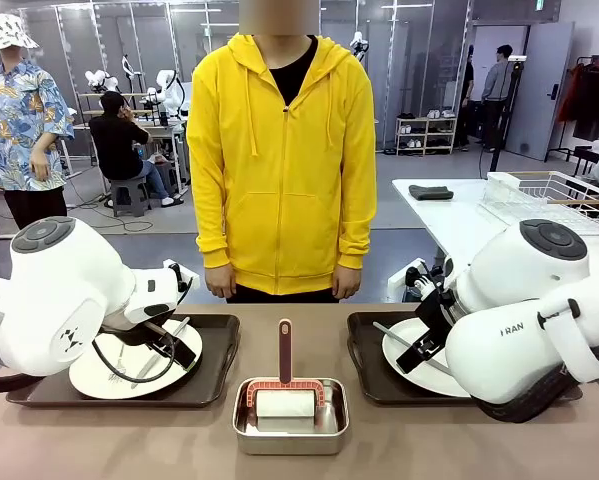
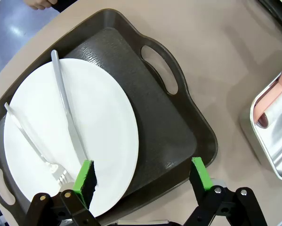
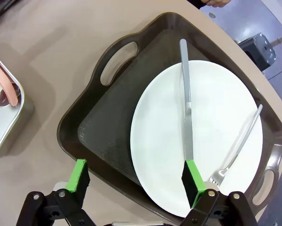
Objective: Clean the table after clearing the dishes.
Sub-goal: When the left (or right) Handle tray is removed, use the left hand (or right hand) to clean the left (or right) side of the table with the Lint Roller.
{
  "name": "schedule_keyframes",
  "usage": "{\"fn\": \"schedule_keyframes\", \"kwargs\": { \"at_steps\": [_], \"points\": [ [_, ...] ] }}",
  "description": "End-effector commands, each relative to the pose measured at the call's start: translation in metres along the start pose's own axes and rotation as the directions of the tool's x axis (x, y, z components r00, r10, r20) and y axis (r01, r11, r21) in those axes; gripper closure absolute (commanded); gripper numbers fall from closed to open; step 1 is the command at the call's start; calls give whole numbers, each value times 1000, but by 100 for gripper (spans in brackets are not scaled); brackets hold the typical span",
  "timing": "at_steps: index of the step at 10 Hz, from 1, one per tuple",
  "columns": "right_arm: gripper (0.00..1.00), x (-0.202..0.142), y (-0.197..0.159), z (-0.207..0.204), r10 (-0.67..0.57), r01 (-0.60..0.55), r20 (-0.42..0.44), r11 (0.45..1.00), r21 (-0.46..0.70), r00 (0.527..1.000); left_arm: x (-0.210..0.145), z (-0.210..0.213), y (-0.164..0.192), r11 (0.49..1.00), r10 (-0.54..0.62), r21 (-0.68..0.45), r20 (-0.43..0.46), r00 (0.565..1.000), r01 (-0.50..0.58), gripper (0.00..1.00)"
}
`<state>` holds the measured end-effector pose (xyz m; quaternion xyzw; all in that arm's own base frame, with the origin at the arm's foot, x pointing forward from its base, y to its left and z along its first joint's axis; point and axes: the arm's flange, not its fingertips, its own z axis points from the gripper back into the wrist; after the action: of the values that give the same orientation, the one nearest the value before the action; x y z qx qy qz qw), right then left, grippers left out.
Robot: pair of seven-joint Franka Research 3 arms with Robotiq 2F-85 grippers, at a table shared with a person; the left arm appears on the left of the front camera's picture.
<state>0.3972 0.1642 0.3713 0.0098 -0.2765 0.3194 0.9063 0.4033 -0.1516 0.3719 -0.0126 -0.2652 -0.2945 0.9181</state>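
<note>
Table (image 2: 216, 47) edge near trays (image 2: 178, 132); left gripper (image 2: 141, 178), right gripper (image 3: 136, 178) gape astride.

Table (image 1: 99, 445), my side near. L tray (image 1: 219, 345) at my left: L plate (image 1: 89, 380) on it, L knife (image 2: 68, 109) & L fork (image 2: 31, 139) on plate. R tray (image 1: 364, 360) at my right: R plate (image 1: 409, 370), R knife (image 3: 186, 108), R fork (image 3: 239, 141) likewise. Steel pan (image 1: 289, 446) betw. trays, nearer me; handled cleaning tool (image 1: 285, 350) in pan. Person (image 1: 284, 170) behind far edge.

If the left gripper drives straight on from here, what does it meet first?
Likely the plate, near its rim: the left gripper straddles it, jaws open, one pad over the plate. Depth unclear.
</note>
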Motion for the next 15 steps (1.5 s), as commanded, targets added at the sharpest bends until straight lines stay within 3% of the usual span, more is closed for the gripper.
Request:
{"fn": "schedule_keyframes", "kwargs": {
  "at_steps": [1, 7, 9, 11, 13, 14, 15],
  "points": [
    [0, 0, 0, 0, -1, 1, 0, 1000, 1, 1000, 0, 0, 0, 1000, 1, 0, 0, 1000, -1, 0],
    [0, 0, 0, 0, 0, 0, 0, 1000, 0, 1000, 0, 0, 0, 1000, 0, 0, 0, 1000, 0, 0],
    [0, 14, -7, 13, 19, -19, 13, 999, 36, 1000, 16, 9, 7, 1000, -24, -17, -12, 1000, 24, 0],
    [0, 31, -20, 31, 15, -15, 2, 991, 136, 1000, 32, 26, 27, 995, -15, -100, -47, 999, 11, 0],
    [0, 42, -37, 47, -1, 10, -32, 960, 278, 999, 37, 42, 51, 961, 36, -272, -75, 997, -55, 0],
    [0, 44, -49, 53, -28, 40, -37, 929, 368, 999, 35, 50, 67, 926, 59, -366, -86, 995, -87, 0],
    [0, 42, -61, 61, -68, 75, -32, 869, 489, 997, 30, 59, 85, 832, 82, -541, -98, 992, -122, 0]
  ]
}}
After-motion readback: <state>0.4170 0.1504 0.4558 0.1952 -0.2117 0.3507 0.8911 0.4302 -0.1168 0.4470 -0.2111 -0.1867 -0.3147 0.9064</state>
